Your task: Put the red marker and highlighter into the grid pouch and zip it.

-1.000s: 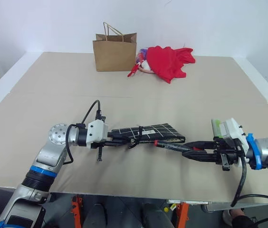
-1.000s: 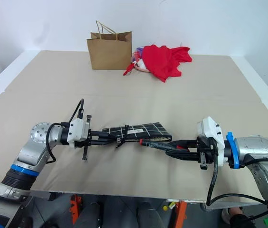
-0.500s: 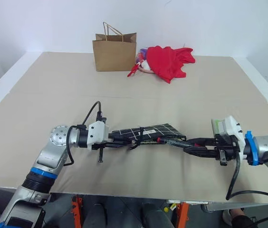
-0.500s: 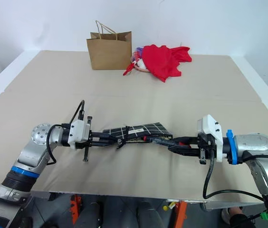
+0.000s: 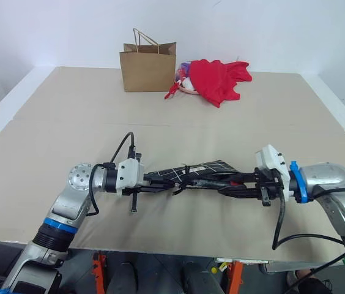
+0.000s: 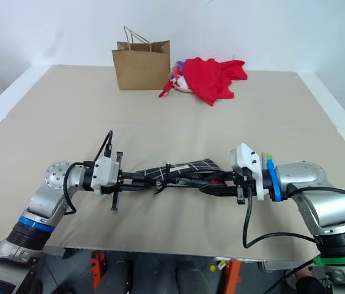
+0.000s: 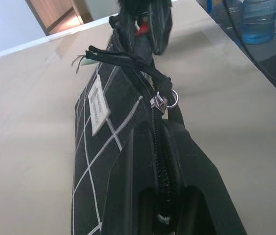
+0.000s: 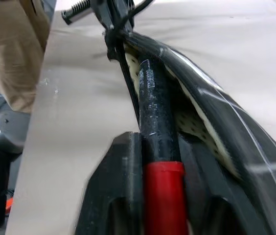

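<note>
The grid pouch [image 5: 206, 168], black with white lines, hangs just above the table between my two arms. My left gripper [image 5: 160, 176] is shut on its left end, and the zipper pull [image 7: 165, 100] sits partway along the open zipper. My right gripper [image 5: 224, 185] is at the pouch's open right mouth, shut on the red marker [image 8: 152, 98]. The marker's black barrel is inside the mouth and its red end lies between the fingers [image 8: 123, 186]. A bit of the lime-green highlighter [image 6: 269, 157] peeks out on the table behind my right wrist.
A brown paper bag [image 5: 148, 66] stands at the back of the tan table [image 5: 68, 122], with a red cloth [image 5: 218, 79] heaped beside it on the right. The table's front edge runs just below both arms.
My right gripper has moved left to the pouch, sliding the marker's barrel into the open mouth. The left gripper has kept its hold on the pouch almost in place.
</note>
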